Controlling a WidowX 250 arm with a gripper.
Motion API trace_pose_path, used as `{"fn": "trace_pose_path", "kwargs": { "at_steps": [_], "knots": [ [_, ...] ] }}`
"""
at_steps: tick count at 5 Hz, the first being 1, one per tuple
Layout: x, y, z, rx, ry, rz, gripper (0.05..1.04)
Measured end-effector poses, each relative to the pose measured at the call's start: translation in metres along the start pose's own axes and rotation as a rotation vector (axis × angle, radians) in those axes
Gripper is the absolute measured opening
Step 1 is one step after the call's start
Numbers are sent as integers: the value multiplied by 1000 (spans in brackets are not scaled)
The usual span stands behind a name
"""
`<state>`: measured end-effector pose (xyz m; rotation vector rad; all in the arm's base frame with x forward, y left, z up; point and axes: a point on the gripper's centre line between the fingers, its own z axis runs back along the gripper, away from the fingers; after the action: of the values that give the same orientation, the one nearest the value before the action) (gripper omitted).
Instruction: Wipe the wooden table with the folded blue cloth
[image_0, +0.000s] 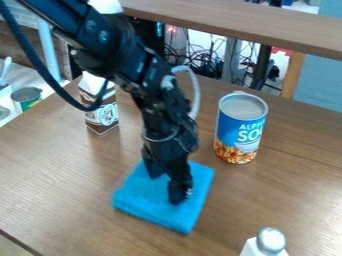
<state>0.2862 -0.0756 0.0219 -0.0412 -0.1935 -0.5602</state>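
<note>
The black gripper (166, 187) hangs over a folded blue cloth (143, 200) in the middle of the table. Its two fingers stand apart, one above the cloth's back left part and the other lower in the view, over the cloth's middle. Blue cloth shows between them, and I cannot tell whether the tips touch it. To the right and farther back, a blue soup can (240, 130) stands upright. A brown and white carton (101, 117) is behind on the left, partly covered by the arm and its cable.
A white shaker with a metal top (271, 241) is at the bottom right edge. The wooden table (60, 175) ends at the lower left, and a raised wooden ledge (267, 27) runs along the back. Another can (27, 97) sits off the table at far left.
</note>
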Motion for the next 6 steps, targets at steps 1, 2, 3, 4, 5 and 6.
{"fn": "trace_pose_path", "kwargs": {
  "at_steps": [1, 2, 3, 4, 5, 6],
  "knots": [
    [6, -22, -2, -19, 12, -92, 1001],
    [12, -34, -2, -55, 15, -161, 1001],
    [21, -57, -3, -81, 16, -272, 1001],
    [22, -64, -4, -91, 25, -334, 1001],
    [20, -48, -3, -86, 23, -275, 1001],
    [11, -8, -2, -51, 30, -133, 1001]
  ]
}}
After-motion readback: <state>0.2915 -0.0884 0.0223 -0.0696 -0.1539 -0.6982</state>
